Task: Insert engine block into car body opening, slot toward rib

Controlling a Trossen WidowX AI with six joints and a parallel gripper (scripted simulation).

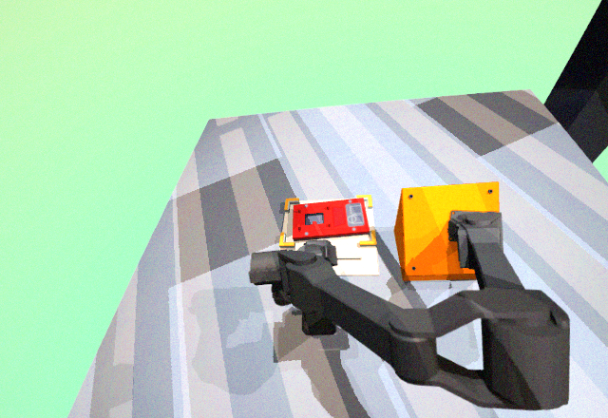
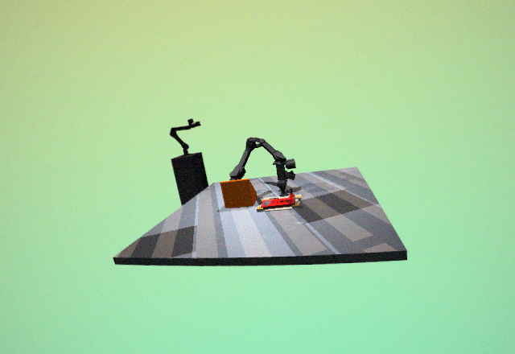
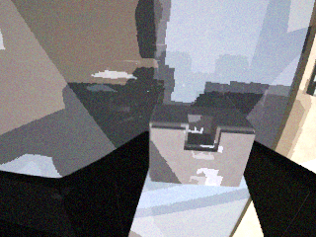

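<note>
The grey engine block [image 3: 168, 165] stands between the black fingers in the wrist view, with its square notch toward the top of that view. My gripper [image 3: 196, 141] [image 2: 283, 193] is shut on it, one finger against each side. In the top view the arm hides the fingers and the block. Whether the block touches the table cannot be told. The red car body [image 1: 336, 227] [image 2: 272, 203] lies on a white board [image 1: 360, 267], beyond the gripper in the top view. Its dark-edged rectangular opening [image 1: 313, 218] is visible; the rib cannot be made out.
Yellow corner brackets [image 1: 371, 240] surround the car body. The board's pale edge [image 3: 302, 118] runs along the right of the wrist view. A large orange block [image 1: 427, 232] [image 2: 237, 194] stands beside the board, near the arm's base. A black pedestal [image 2: 189, 177] with another arm stands behind the table.
</note>
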